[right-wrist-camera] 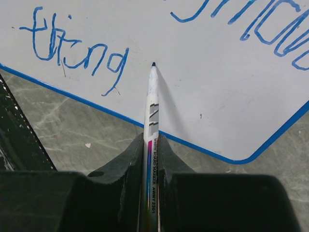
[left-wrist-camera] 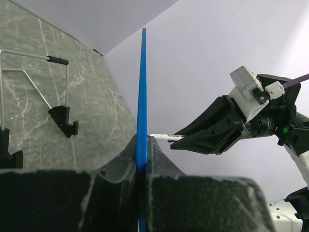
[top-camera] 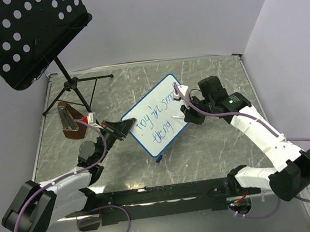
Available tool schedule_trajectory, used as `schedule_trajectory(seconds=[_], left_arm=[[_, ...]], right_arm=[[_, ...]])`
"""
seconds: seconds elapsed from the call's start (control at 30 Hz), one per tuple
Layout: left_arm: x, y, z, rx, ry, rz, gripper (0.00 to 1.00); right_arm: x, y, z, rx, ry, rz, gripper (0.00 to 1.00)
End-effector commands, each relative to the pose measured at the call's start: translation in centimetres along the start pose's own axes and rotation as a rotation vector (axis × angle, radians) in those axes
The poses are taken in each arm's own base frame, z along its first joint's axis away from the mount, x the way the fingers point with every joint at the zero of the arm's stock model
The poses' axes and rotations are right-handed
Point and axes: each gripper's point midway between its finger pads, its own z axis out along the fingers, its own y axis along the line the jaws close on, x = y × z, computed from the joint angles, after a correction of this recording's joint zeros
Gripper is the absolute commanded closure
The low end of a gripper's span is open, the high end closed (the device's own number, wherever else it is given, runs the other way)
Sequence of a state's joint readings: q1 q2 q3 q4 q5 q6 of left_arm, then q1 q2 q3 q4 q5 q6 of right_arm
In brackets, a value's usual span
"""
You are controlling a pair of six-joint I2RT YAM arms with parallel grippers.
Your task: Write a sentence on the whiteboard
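Whiteboard — thin, stiff, probably light — handles best by its frame edge, where the left gripper clamps it, while the right gripper pinches a marker by its barrel.

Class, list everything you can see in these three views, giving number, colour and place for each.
whiteboard: one, white with blue frame, mid-table
writing: two lines, blue, on the whiteboard
marker: one, white, tip pointing at the whiteboard
music stand: one, black, far left corner
wedge-shaped object: one, brown, beside the stand's legs
table: one, grey marbled, under everything
left hand: one, black, shut on the whiteboard's edge
right hand: one, black, shut on the marker
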State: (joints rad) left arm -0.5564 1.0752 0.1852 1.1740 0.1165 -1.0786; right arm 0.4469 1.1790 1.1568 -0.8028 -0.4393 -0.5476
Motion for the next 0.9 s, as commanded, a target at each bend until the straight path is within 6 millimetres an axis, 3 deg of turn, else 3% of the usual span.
schedule_trajectory(seconds=[0.0, 0.5, 0.87], left_arm=[[-3.9, -6.8, -0.2, 0.252, -0.141, -0.004, 0.99], [-3.8, -6.7, -0.1, 0.252, -0.138, -0.006, 0.99], [-3.8, -6.6, 0.0, 0.249, -0.137, -0.007, 0.99]], right_arm=[[-0.2, -0.5, 0.5, 0.008, -0.008, 0.0, 1.0], [0.5, 1.5, 0.8, -0.097, 0.013, -0.011, 1.0], [2.2, 0.9, 0.4, -0.037, 0.051, -0.002, 1.0]])
